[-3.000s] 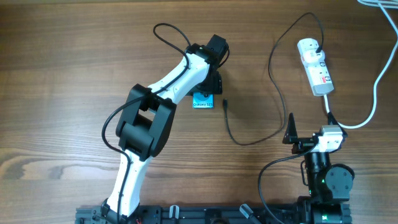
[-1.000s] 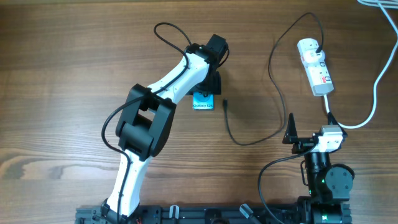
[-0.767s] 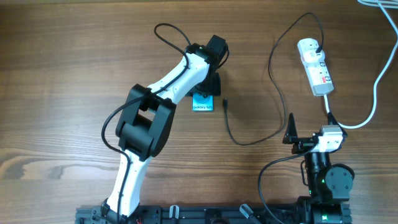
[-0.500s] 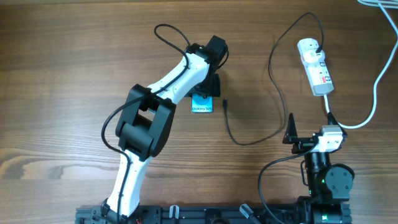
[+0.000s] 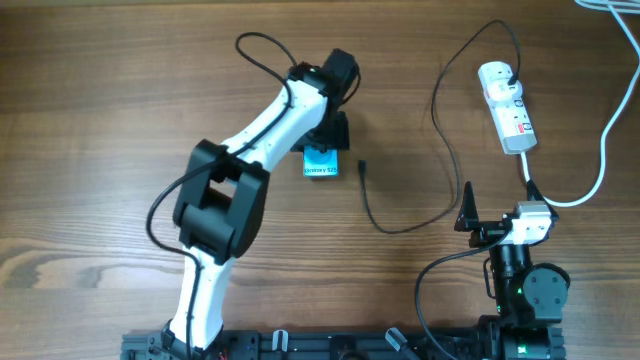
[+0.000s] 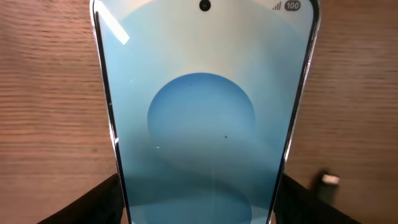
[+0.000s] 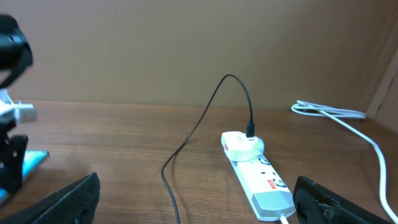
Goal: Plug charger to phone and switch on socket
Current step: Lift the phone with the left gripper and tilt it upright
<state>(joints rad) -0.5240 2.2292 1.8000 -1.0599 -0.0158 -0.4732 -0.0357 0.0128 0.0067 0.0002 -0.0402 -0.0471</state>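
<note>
L gripper (image 5: pixel 326 142) sits over the phone (image 5: pixel 320 167) at mid-table (image 5: pixel 100 100). Its dark fingers (image 6: pixel 93 202) press against both long edges, so it has hold of the phone, screen up w/ the lettered end toward the robot base. The connector tip (image 5: pixel 362 167) lies just beside the phone's right side, not touching. The charger cable (image 7: pixel 203 112) loops back to a plug in the power strip (image 5: pixel 507 108) at far right, which has a white cord (image 5: pixel 600 170) trailing off. R gripper (image 7: pixel 199 196) is near its base, fingers spread wide w/ nothing between them.
</note>
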